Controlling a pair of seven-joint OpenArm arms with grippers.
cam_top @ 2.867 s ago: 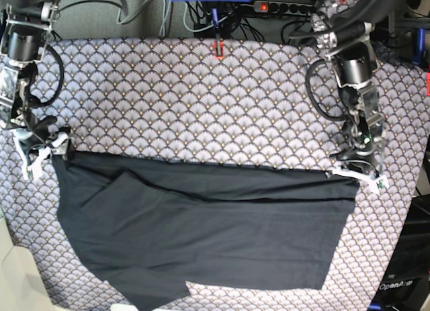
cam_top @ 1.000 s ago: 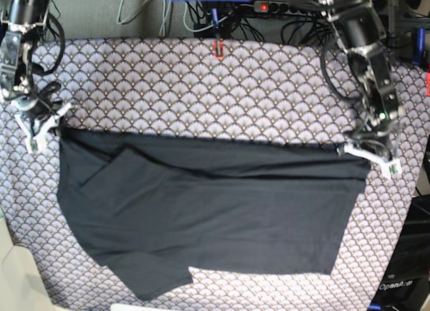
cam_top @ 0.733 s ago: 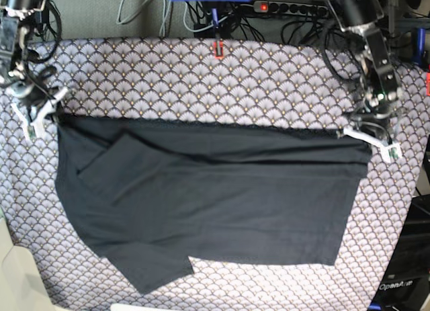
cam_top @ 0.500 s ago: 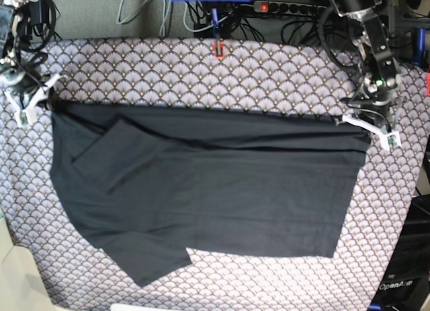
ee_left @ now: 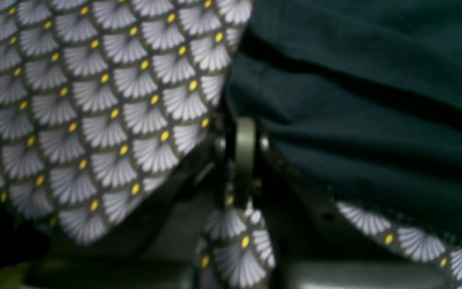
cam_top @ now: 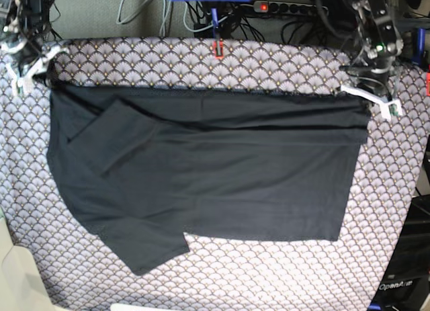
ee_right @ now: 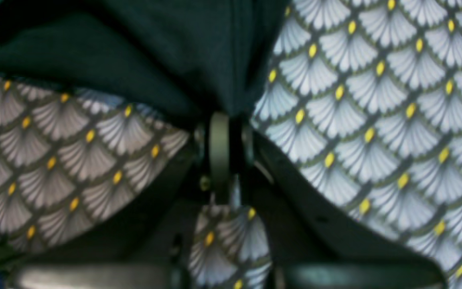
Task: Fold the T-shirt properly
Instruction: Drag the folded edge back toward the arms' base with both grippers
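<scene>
Black T-shirt (cam_top: pixel 201 170) stretched across the scallop-patterned tablecloth (cam_top: pixel 201 66)
Left gripper (cam_top: pixel 371 98) and right gripper (cam_top: pixel 28 72) each clamp a top corner of it.

**T-shirt stretched between the two hands**

The T-shirt (cam_top: pixel 201 183) lies spread on the tablecloth (cam_top: pixel 201 66) over the tabletop. The left hand (cam_top: pixel 371 98) pinches its far corner at one end, the right hand (cam_top: pixel 30 68) the far corner opposite. A sleeve juts out on the near edge, closer to the right hand.
</scene>
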